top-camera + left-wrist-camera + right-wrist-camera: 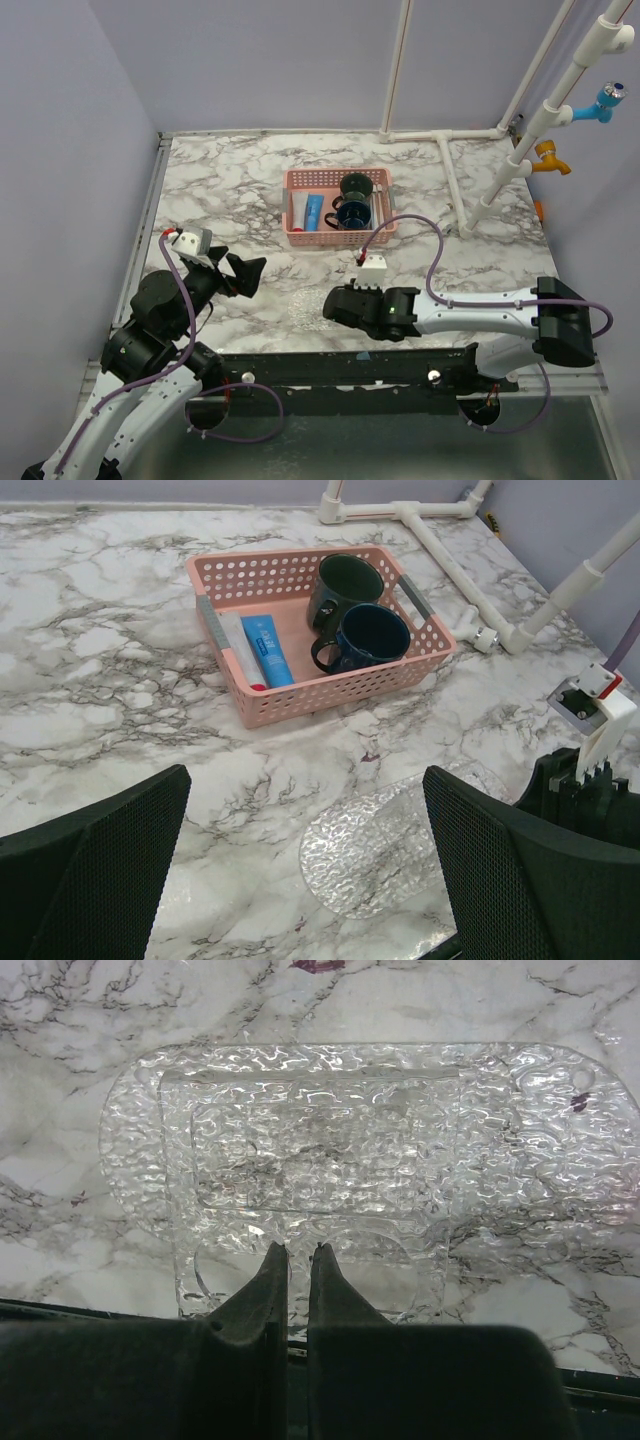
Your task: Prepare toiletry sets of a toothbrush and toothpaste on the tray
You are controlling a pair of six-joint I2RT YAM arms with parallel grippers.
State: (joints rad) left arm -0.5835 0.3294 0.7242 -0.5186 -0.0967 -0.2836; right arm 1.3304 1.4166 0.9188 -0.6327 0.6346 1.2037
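The clear tray (380,1140) lies flat on the marble near the front edge, also showing as a dimpled patch (380,840) (303,300). My right gripper (298,1248) (330,305) is shut, pinching a clear holder above the tray. My left gripper (305,800) (250,272) hovers wide open left of the tray, holding nothing. The pink basket (340,690) (296,235) holds a dark green mug (345,580), a navy mug (372,635), a blue tube (268,650) and a slim white item (238,645). Slim toothbrushes show at the basket's right side.
White pipes (450,170) (450,560) run along the table's back right, with coloured taps (605,100) above them. The table's dark front edge lies just behind my right gripper. Walls close in the left and back sides.
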